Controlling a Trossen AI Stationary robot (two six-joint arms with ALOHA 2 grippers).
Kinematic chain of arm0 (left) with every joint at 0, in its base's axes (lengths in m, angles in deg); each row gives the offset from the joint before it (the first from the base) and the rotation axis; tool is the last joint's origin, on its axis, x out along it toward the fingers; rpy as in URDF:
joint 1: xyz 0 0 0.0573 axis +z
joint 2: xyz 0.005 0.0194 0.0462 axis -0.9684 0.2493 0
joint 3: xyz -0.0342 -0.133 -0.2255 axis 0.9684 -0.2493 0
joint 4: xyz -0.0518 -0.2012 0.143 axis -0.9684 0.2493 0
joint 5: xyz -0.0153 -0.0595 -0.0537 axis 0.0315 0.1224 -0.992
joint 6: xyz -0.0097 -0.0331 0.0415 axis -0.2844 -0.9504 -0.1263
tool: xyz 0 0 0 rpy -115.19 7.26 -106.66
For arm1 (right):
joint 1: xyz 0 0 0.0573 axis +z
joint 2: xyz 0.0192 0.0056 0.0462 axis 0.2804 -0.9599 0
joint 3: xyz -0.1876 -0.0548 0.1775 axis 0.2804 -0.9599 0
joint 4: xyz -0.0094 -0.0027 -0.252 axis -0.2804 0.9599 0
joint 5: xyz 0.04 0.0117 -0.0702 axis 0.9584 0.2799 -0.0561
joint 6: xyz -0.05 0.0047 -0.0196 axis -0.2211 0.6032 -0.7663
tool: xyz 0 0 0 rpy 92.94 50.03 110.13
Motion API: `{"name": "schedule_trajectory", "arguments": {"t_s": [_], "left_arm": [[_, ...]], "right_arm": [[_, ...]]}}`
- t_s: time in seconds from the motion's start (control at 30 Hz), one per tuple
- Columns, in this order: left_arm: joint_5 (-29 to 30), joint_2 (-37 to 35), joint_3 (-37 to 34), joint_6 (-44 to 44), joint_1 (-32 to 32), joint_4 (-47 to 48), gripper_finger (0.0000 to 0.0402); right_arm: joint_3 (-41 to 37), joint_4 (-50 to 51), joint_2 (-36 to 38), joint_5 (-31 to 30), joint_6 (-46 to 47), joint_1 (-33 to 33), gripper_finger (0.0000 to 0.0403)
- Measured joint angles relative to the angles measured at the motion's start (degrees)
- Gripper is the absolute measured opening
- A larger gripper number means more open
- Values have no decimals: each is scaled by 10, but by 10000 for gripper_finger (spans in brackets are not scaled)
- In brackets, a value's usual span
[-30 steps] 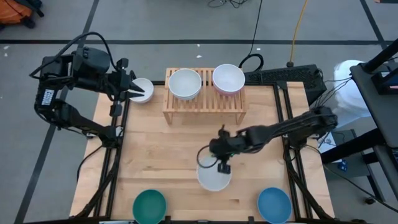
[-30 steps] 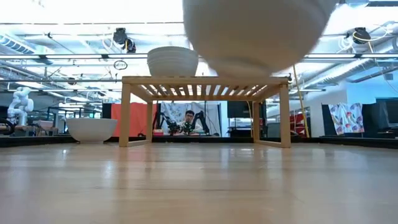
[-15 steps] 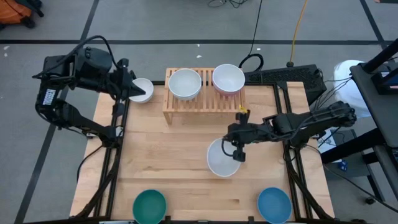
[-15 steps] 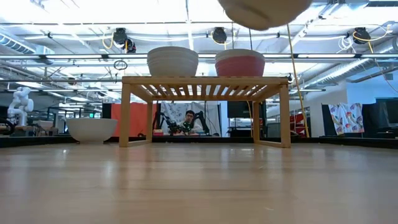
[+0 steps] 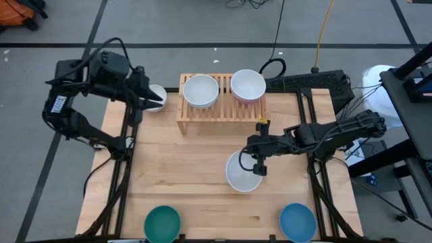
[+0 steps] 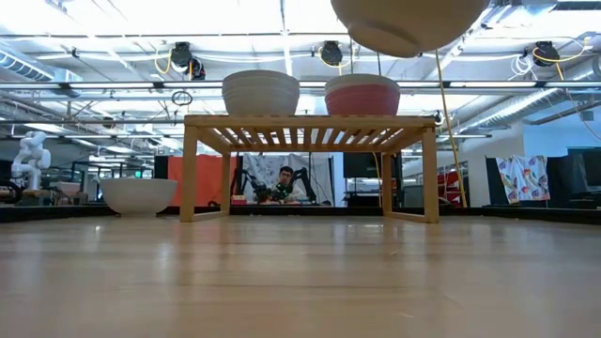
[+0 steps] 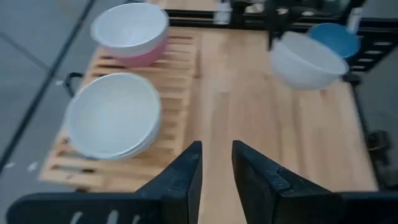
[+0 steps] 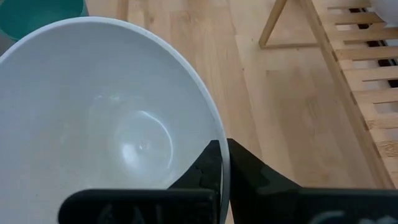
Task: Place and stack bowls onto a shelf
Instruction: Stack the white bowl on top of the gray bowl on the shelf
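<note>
Right gripper [image 5: 258, 162] clenched on the rim of a white bowl [image 5: 243, 171], held aloft mid-table short of the shelf [image 5: 223, 108]; left gripper [image 5: 150, 98], jaws parted and empty, hovers above another white bowl [image 5: 158, 92] left of the shelf.

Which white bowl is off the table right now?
The white bowl pinched at its rim by the right gripper, held in the air before the shelf; the other white ones rest on shelf or table.

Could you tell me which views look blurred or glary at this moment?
Left wrist view: soft throughout, the held white bowl and shelf smeared. Low view: ceiling lights glare; that bowl's underside is cropped at the top. Right wrist view: its rim looms close in the right gripper. High view: evenly lit.
</note>
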Motion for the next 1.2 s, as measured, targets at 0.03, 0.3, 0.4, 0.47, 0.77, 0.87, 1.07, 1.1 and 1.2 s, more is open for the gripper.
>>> {"name": "schedule_trajectory", "arguments": {"t_s": [0.03, 0.3, 0.4, 0.47, 0.77, 0.87, 1.07, 1.1, 1.2], "left_arm": [[-11, 4, 0, 1, -2, -5, 96], [-35, 55, 0, 123, -71, -26, 97], [-21, 77, 0, 149, -98, -39, 97], [-4, 93, 0, 181, -116, -41, 97], [104, 151, 0, 429, -159, -89, 97], [104, 167, 0, 480, -158, -129, 97], [105, 203, 0, 563, -160, -190, 97], [105, 209, 0, 565, -160, -200, 97], [104, 234, 0, 597, -166, -216, 97]], "right_arm": [[0, 0, 0, 0, 0, 0, 0], [0, 31, 32, -40, -12, -14, 0], [0, 41, 53, -60, -11, -28, 0], [0, 48, 64, -61, -7, -42, 0], [0, 49, 88, 30, 26, -126, 0], [0, 58, 88, 61, 37, -148, 0], [0, 69, 88, 62, 27, -173, 0], [0, 69, 88, 62, 23, -176, 0], [0, 70, 88, 63, 20, -185, 0]]}}
